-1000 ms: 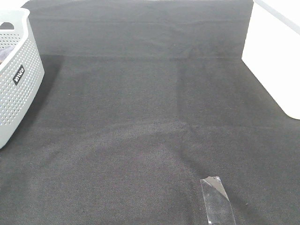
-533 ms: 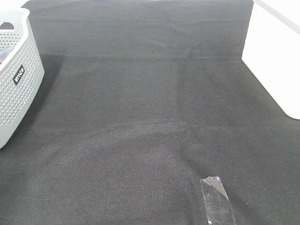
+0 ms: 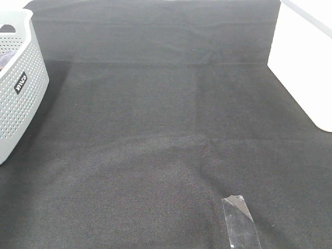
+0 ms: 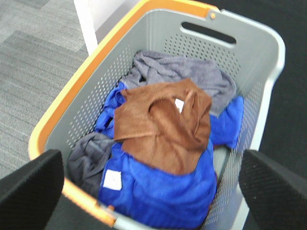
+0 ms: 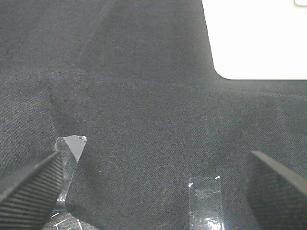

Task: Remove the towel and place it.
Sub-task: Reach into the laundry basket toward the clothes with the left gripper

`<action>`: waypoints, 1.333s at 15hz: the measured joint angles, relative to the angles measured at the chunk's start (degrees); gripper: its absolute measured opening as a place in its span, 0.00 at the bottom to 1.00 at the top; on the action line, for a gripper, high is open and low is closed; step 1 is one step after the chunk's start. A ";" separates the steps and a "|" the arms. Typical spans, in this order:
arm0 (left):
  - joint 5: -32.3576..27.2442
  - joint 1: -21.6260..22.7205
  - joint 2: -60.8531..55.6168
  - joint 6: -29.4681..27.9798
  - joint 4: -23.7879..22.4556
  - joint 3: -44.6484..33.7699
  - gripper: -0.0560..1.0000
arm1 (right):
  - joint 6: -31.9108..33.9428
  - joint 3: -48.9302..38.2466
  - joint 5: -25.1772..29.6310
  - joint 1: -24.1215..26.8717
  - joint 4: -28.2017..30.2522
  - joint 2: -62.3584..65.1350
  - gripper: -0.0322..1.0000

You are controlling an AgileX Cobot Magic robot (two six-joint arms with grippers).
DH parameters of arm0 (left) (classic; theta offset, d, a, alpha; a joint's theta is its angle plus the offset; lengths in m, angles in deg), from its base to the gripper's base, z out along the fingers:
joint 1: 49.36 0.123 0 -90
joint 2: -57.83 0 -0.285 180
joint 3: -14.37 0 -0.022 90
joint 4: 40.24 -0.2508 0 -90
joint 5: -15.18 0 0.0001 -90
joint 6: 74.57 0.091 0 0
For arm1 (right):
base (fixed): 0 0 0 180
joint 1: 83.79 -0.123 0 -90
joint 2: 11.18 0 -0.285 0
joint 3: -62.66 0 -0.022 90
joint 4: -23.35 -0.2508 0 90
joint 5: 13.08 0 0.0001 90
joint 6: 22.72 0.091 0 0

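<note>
black woven cloth (image 3: 155, 129) covers the counter, matte and faintly creased. nearest the front edge lies a strip of clear tape (image 3: 241, 223), glossy, with one end curled up. the right hand (image 5: 153, 191) hovers over that patch, its ribbed black pads (image 5: 29, 191) spread wide with nothing between them.

further back on the left stands the perforated grey plastic basket (image 3: 21, 104), orange-rimmed in the wrist view, with a slot handle. the left hand (image 4: 153, 187) hangs above it, pads far apart and empty. inside, the towel (image 4: 163, 124) lies crumpled on top of the pile: reddish-brown plush, with a small white tag (image 4: 179, 104) showing in a fold. blue cloths (image 4: 158, 201) sit under it and a grey one (image 4: 182, 72) lies behind. farthest right is a smooth white box (image 3: 306, 67).

over the last second the overhead view stays the same, apart from faint shading drifting on the cloth. so i judge the task to be at its start: the towel is not yet touched, and the left hand looks lined up to drop onto it.
</note>
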 joint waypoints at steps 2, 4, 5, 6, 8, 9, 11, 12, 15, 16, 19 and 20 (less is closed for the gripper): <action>0.06 0.00 5.61 -5.79 -1.83 2.69 0.93 | 0.00 0.00 0.00 0.00 0.00 0.00 0.96; 0.06 0.00 7.68 -8.77 -2.98 3.04 0.93 | 0.00 0.00 0.00 0.00 0.00 0.00 0.96; 0.11 0.00 9.63 -11.63 -3.95 3.04 0.93 | 0.00 0.00 0.00 0.00 0.00 0.00 0.96; 0.11 0.00 11.69 -13.64 -4.24 3.04 0.93 | 0.00 0.00 0.00 0.00 0.00 0.00 0.96; 0.17 0.00 15.18 -17.36 -6.13 3.04 0.92 | 0.00 0.00 0.00 0.00 0.00 0.00 0.96; 0.23 0.00 16.62 -19.82 -7.51 3.04 0.92 | 0.00 0.00 0.00 0.00 0.00 0.00 0.96; 0.40 0.00 19.48 -25.78 -11.06 3.04 0.92 | 0.00 0.00 0.00 0.00 0.00 0.00 0.96; 0.69 0.00 20.91 -28.59 -12.78 3.04 0.92 | 0.00 0.00 0.00 0.00 0.00 0.00 0.96; 3.21 0.00 26.07 -34.21 -15.47 4.87 0.92 | 0.00 0.00 0.00 0.00 0.00 0.00 0.96; 3.84 0.00 29.51 -34.38 -15.41 7.39 0.92 | 0.00 0.00 0.00 0.00 0.00 0.00 0.96; 4.30 0.00 36.15 -34.38 -15.07 12.38 0.91 | 0.00 0.00 0.00 0.00 0.00 0.00 0.96; 4.70 0.00 38.33 -34.38 -14.44 13.64 0.91 | 0.00 0.00 0.00 0.00 0.00 0.00 0.96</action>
